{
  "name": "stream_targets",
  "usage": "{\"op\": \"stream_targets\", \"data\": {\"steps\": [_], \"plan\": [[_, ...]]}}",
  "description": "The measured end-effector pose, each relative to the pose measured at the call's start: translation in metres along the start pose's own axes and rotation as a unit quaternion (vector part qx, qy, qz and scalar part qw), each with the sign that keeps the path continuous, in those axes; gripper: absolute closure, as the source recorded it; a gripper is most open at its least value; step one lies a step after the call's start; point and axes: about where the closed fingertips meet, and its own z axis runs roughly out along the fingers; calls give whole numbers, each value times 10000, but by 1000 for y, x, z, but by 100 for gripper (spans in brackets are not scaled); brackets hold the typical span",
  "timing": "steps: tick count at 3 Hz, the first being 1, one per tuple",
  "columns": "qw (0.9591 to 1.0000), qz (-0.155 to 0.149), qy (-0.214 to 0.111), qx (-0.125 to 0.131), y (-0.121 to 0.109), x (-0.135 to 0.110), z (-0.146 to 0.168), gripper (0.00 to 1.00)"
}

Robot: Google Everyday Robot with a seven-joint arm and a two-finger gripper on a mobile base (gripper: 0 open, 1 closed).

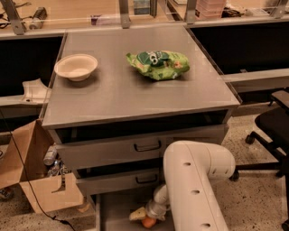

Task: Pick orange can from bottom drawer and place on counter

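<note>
Grey sheet metal forms the bottom drawer (114, 211), which stands pulled out at floor level. The gripper (142, 217) is down inside it, close above the drawer floor, at the end of a white arm (194, 189) that reaches in from the right and covers much of the drawer's right half.

The orange can (148, 222) lies on the drawer floor, immediately right of and slightly below the gripper's pale tip, touching it or very nearly so. Whether the gripper is spread, closed, or clamped on the can cannot be told from this view. Only part of the can shows, as the arm's wrist overlaps it from above.

Directly above the gripper are two closed grey drawers: the lower drawer (113, 182) just over it and the upper drawer (104, 151) above that, each with a dark handle.

The counter (117, 99) is well above the gripper, as the flat grey top of the same cabinet. Two items rest on it, well apart from each other:
- a green snack bag (158, 64), lying crumpled, above and a little right of the gripper, towards the far edge;
- a pale bowl (76, 66), upright, above and left of the gripper, near the far left corner.

Left of the gripper, on the speckled floor beside the cabinet, stands an open cardboard box (40, 189). Far to the right of the gripper is a black office chair (273, 131). Beyond the counter, at the top of the view, runs a tan wooden worktop (67, 9).
</note>
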Motion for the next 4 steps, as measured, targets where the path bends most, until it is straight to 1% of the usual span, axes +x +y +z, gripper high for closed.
{"op": "stream_targets", "data": {"steps": [1, 4], "plan": [[10000, 0, 0, 0, 0, 0, 0, 18], [10000, 0, 1, 0, 0, 0, 0, 88]]}}
